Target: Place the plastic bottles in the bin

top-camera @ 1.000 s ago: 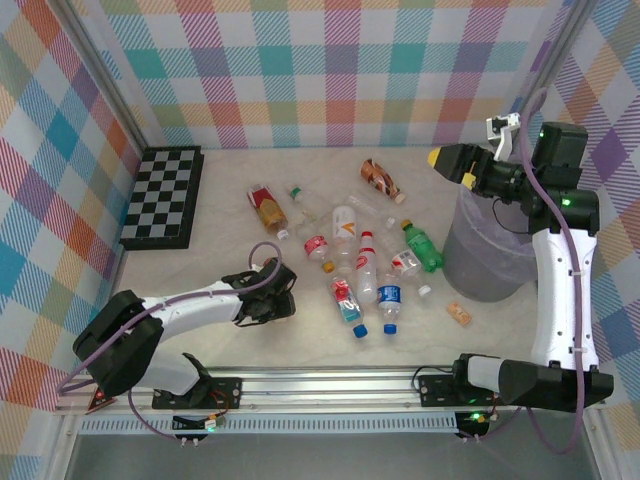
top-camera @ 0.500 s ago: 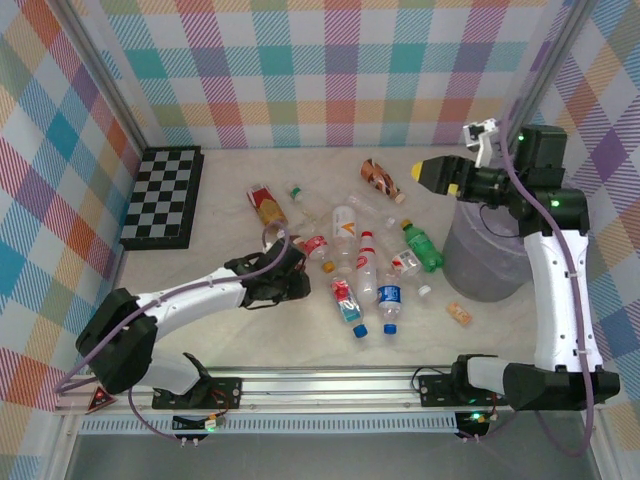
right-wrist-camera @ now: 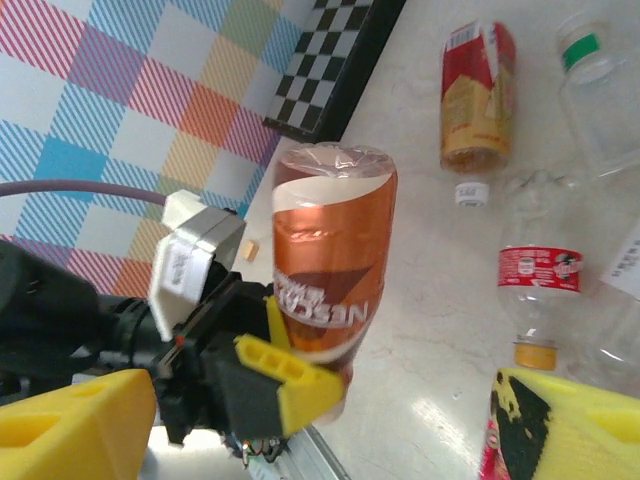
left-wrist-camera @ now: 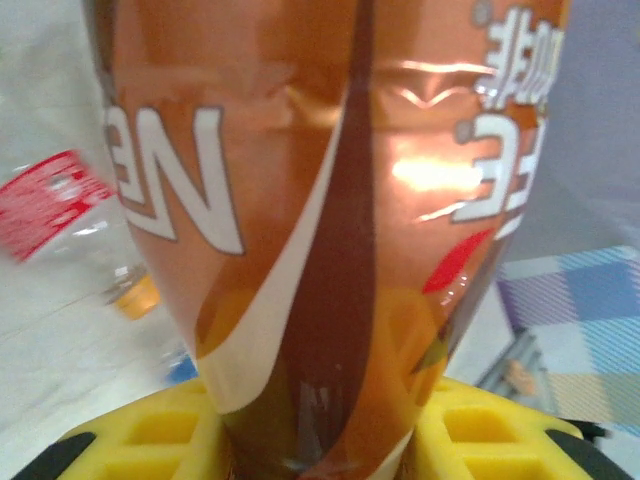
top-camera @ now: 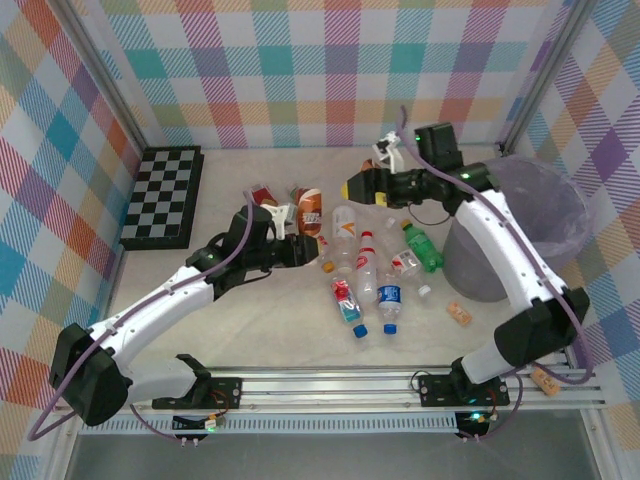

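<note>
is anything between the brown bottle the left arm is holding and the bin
Yes. The right gripper, jaws open, and its arm hang between the brown bottle, held up in the left gripper, and the bin. Loose bottles lie on the table under that path.

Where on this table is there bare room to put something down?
Two bare patches: the near strip between the left arm and the rail, and the back strip along the wall right of the chessboard. Crowded: the middle, where bottles lie up to the bin, and the left gripper holds a brown bottle beside them.
</note>
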Robot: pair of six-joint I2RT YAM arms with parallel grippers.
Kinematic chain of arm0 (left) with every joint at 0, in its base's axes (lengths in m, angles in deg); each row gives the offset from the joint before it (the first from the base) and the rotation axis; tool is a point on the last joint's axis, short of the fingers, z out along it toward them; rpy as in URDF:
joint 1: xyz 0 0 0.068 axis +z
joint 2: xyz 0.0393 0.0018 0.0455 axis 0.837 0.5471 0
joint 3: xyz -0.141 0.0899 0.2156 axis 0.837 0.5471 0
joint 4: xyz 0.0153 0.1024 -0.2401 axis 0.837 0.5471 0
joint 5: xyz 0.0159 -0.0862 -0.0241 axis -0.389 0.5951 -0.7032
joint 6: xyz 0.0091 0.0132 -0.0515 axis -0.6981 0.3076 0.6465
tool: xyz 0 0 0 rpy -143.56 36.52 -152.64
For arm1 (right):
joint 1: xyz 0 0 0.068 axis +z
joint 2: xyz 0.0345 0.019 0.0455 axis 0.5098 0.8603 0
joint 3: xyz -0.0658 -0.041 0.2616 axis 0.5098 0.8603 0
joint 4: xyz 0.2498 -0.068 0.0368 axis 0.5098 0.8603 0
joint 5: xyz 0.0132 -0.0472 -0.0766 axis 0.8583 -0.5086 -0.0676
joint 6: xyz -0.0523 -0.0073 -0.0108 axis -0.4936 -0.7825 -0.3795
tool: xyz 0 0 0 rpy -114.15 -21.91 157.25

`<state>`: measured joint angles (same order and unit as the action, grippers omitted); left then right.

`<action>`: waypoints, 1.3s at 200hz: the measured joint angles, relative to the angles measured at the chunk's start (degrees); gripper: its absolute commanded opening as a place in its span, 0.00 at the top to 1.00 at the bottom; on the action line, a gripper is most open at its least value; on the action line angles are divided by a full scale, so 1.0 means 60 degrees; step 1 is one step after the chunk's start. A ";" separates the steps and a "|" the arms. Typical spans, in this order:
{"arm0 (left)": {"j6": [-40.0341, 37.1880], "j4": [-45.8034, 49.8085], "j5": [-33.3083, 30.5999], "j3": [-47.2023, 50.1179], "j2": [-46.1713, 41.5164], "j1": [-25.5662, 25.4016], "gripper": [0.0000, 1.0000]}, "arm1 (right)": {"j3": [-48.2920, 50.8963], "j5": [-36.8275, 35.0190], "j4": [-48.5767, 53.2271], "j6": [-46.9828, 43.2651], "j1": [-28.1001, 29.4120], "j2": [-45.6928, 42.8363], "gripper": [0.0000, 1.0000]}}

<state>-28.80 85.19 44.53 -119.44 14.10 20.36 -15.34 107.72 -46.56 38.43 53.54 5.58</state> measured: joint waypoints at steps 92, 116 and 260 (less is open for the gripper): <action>0.0951 -0.2645 0.1789 0.0131 0.0765 0.0051 0.90 | 0.0000 0.0699 -0.1217 0.0510 0.0616 0.1311 0.24; 0.0991 -0.2838 0.1814 0.0131 0.0874 0.0051 0.90 | 0.0000 0.0776 -0.1377 0.0557 0.0601 0.1315 0.39; 0.0546 -0.1708 0.0765 0.0415 0.0073 0.0109 0.00 | -0.2779 -0.1351 0.0885 -0.0339 -0.0036 0.1927 0.49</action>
<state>-25.52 74.94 49.12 -116.95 14.54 21.02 -32.01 99.61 -41.25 36.39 53.33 17.14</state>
